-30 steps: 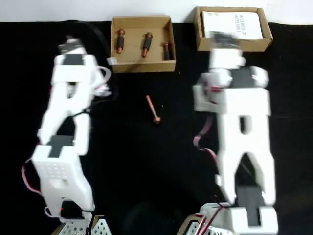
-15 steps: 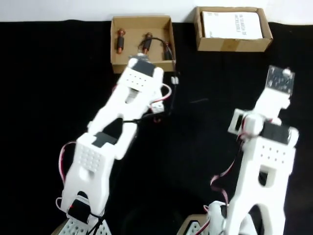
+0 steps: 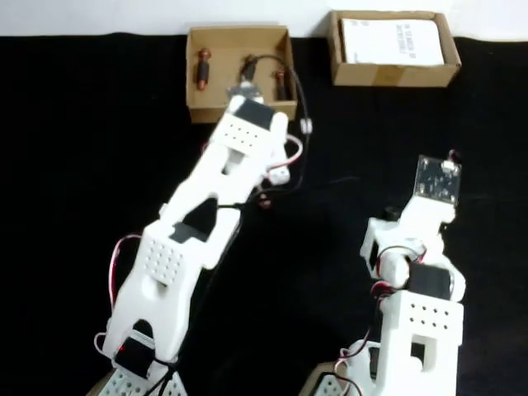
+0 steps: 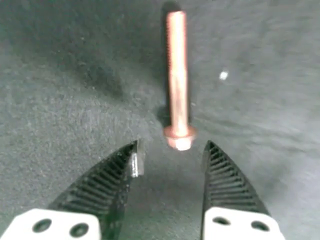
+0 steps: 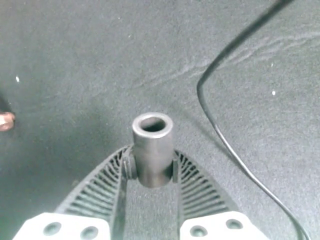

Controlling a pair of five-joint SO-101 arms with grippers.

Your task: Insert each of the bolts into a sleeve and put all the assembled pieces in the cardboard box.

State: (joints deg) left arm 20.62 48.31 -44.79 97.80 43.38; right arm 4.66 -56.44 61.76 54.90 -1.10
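Note:
A copper bolt (image 4: 176, 85) lies flat on the black table, its flanged head (image 4: 180, 138) pointing at my left gripper (image 4: 172, 150). That gripper is open, its fingertips on either side of the head and just short of it. In the high view the left arm's wrist covers most of the bolt, leaving the head (image 3: 266, 200) showing. My right gripper (image 5: 152, 159) is shut on a dark grey sleeve (image 5: 152, 145), held upright with its bore open. The cardboard box (image 3: 239, 111) at the back holds three assembled pieces (image 3: 203, 68).
A second cardboard box (image 3: 396, 76) with a white sheet in it stands at the back right. A thin black cable (image 5: 235, 140) hangs above the table near the right gripper. The right arm (image 3: 417, 272) stands at the near right.
The left arm has swung right from the table's left side until it is over the bolt. The right arm has pulled back from the far right box toward the near edge.

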